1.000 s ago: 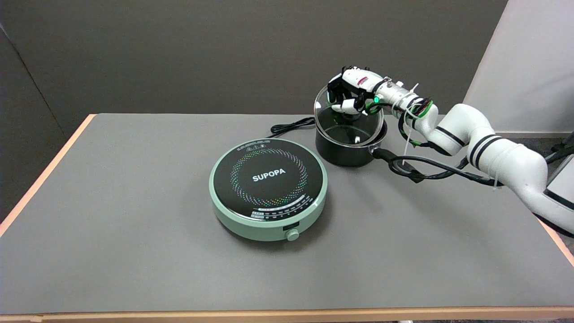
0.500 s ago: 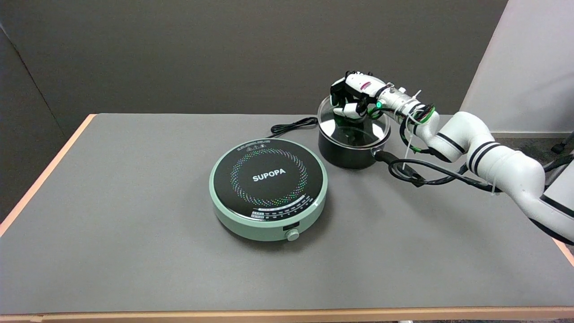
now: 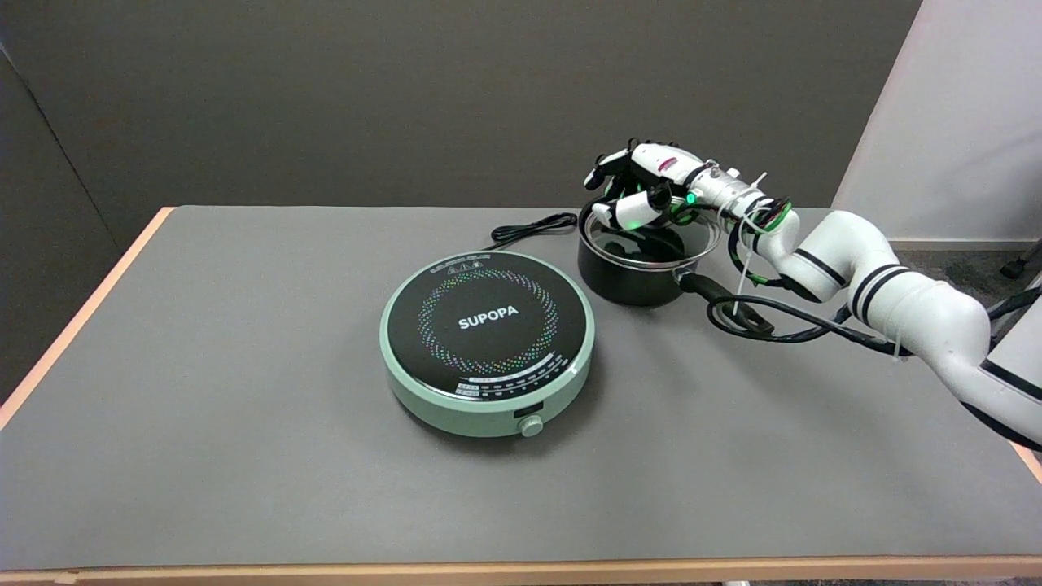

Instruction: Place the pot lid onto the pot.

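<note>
Pot lid (image 3: pixel 651 244), glass w/ metal rim, looks seated flat on the black pot (image 3: pixel 631 281) right of the table's centre, toward the back, just behind the green induction cooker (image 3: pixel 487 340). Right hand (image 3: pixel 639 183) hovers just above the lid, fingers spread apart, nothing visibly pinched; whether a fingertip touches the knob can't be told, since the hand hides the knob. Judged: placing is about done, step in hand is the release and retreat. To do it well: keep fingers wide, lift straight up before pulling back toward the right, so no finger hooks the knob or drags the rim off-centre. Pot handle (image 3: pixel 707 286) and black cable (image 3: pixel 765 317) lie under the forearm; clear them w/out a nudge.
</note>
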`<action>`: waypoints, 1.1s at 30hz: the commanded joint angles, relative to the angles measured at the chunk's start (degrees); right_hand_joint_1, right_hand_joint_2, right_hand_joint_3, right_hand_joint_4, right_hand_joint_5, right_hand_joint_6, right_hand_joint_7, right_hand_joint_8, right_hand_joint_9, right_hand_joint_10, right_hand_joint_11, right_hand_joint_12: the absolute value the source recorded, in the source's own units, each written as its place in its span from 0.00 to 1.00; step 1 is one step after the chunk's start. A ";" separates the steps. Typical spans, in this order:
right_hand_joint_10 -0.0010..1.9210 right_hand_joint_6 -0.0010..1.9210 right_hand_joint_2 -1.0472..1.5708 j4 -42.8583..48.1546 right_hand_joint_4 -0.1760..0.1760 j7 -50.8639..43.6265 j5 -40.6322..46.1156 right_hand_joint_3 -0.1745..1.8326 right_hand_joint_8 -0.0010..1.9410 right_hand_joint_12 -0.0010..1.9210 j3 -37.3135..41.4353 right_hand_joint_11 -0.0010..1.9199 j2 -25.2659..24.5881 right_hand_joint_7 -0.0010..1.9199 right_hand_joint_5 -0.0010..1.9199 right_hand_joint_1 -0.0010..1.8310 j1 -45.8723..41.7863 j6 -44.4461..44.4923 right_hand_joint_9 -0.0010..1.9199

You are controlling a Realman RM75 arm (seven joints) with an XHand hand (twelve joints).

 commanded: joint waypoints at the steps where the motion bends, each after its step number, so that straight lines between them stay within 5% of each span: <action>1: 0.34 0.17 0.66 0.33 1.00 0.67 0.02 0.50 0.16 0.80 0.73 0.30 0.19 0.42 0.33 0.33 -0.59 0.67 0.42; 5: 0.32 0.16 0.65 0.33 1.00 0.67 0.02 0.51 0.15 0.74 1.25 0.32 0.19 0.40 0.31 0.31 -0.56 0.45 0.41; 11: 0.16 0.08 0.58 -0.28 0.90 0.67 4.40 0.53 0.09 0.47 3.78 0.25 0.31 0.23 0.15 0.16 -0.91 -2.33 0.28; 17: 0.12 0.07 0.56 -2.51 0.87 0.22 9.56 0.53 0.07 0.33 3.84 0.18 1.86 0.15 0.09 0.16 -1.40 -5.31 0.20; 27: 0.17 0.09 0.56 -2.51 0.86 0.19 9.68 0.56 0.10 0.31 5.73 0.12 4.93 0.12 0.07 0.15 -4.55 -4.88 0.14; 33: 0.11 0.07 0.57 -4.60 0.82 0.11 9.68 0.55 0.07 0.28 8.80 0.13 8.47 0.15 0.13 0.28 -8.99 -3.92 0.18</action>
